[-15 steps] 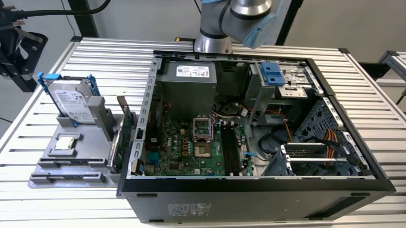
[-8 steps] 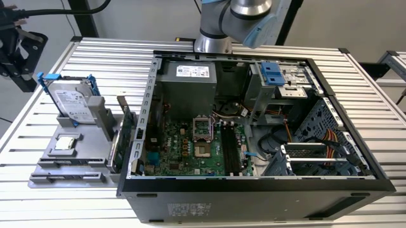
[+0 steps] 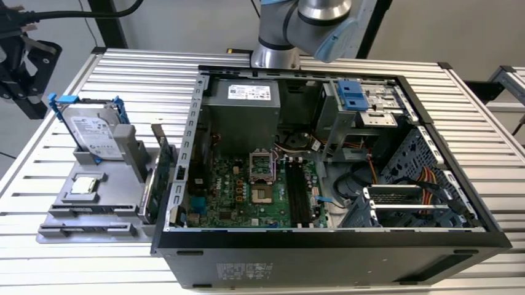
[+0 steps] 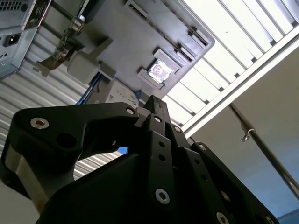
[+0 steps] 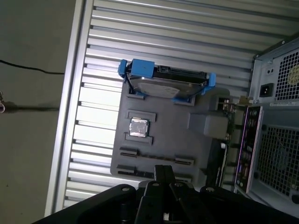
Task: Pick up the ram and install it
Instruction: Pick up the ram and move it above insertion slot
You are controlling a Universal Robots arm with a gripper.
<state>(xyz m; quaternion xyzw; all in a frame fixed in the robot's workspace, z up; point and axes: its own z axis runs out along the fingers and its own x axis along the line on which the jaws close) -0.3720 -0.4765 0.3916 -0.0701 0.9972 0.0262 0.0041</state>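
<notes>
The black metal gripper is cut off by the picture edge in both wrist views. Its linkages hide the nearest edge of the flat grey plastic holder tray. What sits in the narrow dark grooves along that side of the tray is too small to tell. The dark green expansion card on the tray stands edge-on in the exterior view, so its face is hidden. Beyond the tray, the grey-and-blue robot arm is cut off by the picture's upper edge.
</notes>
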